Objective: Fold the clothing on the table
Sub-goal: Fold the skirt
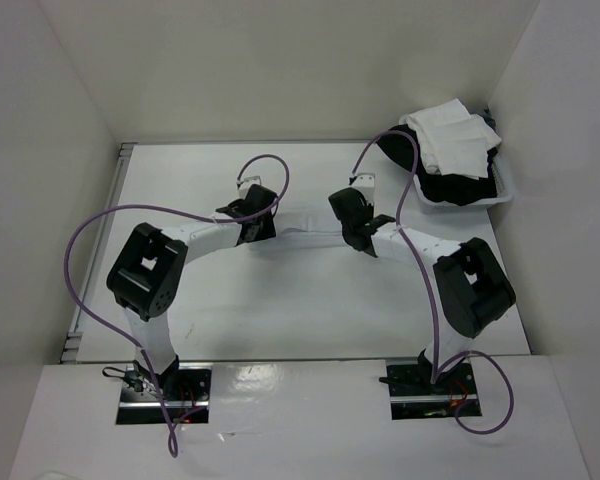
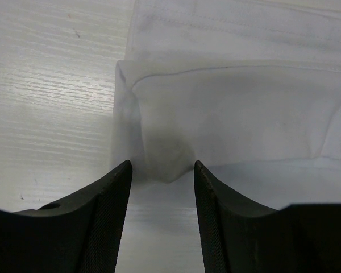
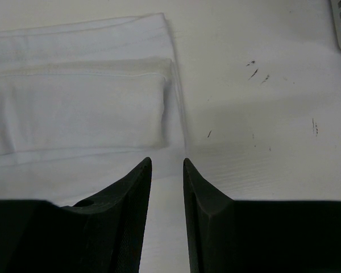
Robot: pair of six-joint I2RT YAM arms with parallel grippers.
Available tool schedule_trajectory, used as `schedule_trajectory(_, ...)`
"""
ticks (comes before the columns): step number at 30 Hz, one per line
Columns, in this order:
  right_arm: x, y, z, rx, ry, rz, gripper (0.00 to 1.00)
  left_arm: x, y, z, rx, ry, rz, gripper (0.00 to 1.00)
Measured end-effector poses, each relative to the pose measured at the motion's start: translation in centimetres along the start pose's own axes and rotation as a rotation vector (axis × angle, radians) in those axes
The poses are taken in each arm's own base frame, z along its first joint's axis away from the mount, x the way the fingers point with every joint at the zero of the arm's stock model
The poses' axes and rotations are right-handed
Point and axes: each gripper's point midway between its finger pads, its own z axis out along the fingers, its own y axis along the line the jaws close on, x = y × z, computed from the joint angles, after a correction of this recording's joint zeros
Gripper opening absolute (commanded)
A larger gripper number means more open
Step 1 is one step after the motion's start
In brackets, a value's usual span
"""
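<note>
White fabric: the clothing (image 1: 305, 226) lies flat near the middle of the table (image 1: 310, 310) as a long, narrow, layered strip running left to right. It spans the gap between the two grippers, one end under each.

Left gripper (image 2: 162, 166): lowered over the left end of the strip. The jaws stand moderately apart, with bare tabletop visible in the gap nearer the camera. In the left wrist view, a rounded bulge of the folded upper layer reaches down to the line of the fingertips (image 2: 122, 176). It appears to sit between them, but contact with the pads cannot be confirmed. No fabric is clamped.

Right gripper (image 3: 167, 164): lowered at the right end of the strip. The jaws are only narrowly apart and nothing lies between them. The right edge of the clothing ends just ahead of the tips, in line with the right fingertip. The folded upper layer lies short of the edge of the layer beneath. A few dark scuff marks (image 3: 256, 71) show on the bare tabletop to the right of the clothing.

At the far right corner of the table stands a white plastic bin (image 1: 508, 192) holding a heap of white and black garments (image 1: 450, 145), well apart from the clothing.
</note>
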Motion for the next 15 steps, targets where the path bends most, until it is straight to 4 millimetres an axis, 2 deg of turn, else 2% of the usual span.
schedule_trajectory(5, 0.2, 0.0, 0.3, -0.008, 0.014, 0.003, 0.34, 0.4, 0.3, 0.4, -0.009, 0.01, 0.001, 0.55)
schedule_trajectory(11, 1.0, 0.1, 2.2, -0.01, 0.064, 0.003, 0.34, 0.3, 0.2, 0.4, -0.007, 0.008, 0.0, 0.55)
schedule_trajectory(15, 1.1, 0.3, 2.4, -0.03, 0.079, 0.01, 0.34, 0.5, 0.4, 0.5, -0.008, 0.011, 0.001, 0.55)
